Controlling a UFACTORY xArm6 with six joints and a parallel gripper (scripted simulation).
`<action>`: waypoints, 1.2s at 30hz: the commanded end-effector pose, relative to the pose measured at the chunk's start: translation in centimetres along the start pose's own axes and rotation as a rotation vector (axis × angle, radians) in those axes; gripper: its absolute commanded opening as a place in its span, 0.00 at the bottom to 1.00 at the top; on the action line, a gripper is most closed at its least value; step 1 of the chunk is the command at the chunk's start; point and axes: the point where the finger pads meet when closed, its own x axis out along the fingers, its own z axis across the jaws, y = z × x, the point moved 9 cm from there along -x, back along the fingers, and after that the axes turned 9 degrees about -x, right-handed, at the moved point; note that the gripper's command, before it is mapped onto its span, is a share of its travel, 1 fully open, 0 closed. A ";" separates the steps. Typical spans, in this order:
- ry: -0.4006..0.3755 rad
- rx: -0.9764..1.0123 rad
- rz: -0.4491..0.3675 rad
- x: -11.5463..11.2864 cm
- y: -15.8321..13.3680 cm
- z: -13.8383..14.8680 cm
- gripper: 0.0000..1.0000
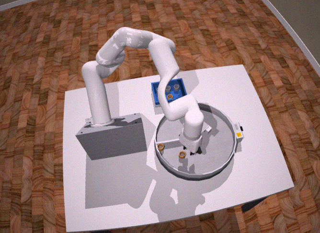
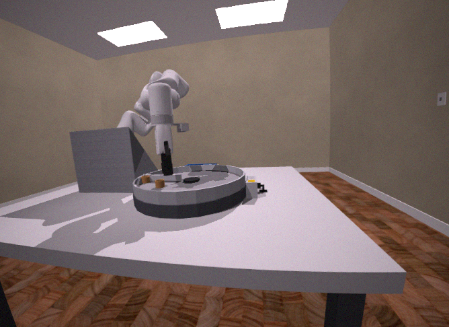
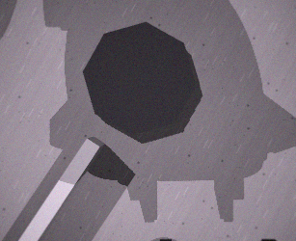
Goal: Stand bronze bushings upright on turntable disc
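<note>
The turntable's disc (image 1: 207,147) (image 2: 191,179) has a raised rim and a dark hub, which fills the upper middle of the wrist view (image 3: 143,82). Two bronze bushings stand upright on the disc: one near the left rim (image 1: 160,146) and one nearer the front (image 1: 182,154). My gripper (image 1: 192,150) hangs a little above the disc, just right of the nearer bushing, partly open with nothing between its fingers. The blue crate (image 1: 171,90) holds one bronze bushing (image 1: 169,96) and three steel bushings (image 1: 167,88) (image 1: 176,87); my arm hides part of the crate.
A grey divider bar (image 1: 168,141) runs from the disc's left rim towards the hub. The arm's grey base box (image 1: 112,135) stands left of the turntable. A small control box (image 1: 238,131) sits on the turntable's right side.
</note>
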 end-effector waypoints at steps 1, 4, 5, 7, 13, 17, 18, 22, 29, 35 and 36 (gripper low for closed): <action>-0.003 -0.001 0.001 -1.0 0.1 0.1 0.42; -0.003 -0.001 0.001 -1.0 0.1 0.1 0.42; -0.003 -0.001 0.001 -1.0 0.1 0.1 0.42; -0.003 -0.001 0.001 -1.0 0.1 0.1 0.42; -0.003 -0.001 0.001 -1.0 0.1 0.1 0.42; -0.003 -0.001 0.001 -1.1 0.9 -0.8 0.41; -0.003 -0.001 0.001 -1.1 1.6 -1.6 0.41; -0.003 -0.001 0.001 -1.1 6.0 -6.7 0.41; -0.003 -0.001 0.001 -0.9 11.3 -12.6 0.41; 0.000 -0.002 0.003 -0.6 15.7 -17.8 0.41; 0.000 -0.002 0.003 -0.6 16.4 -18.7 0.41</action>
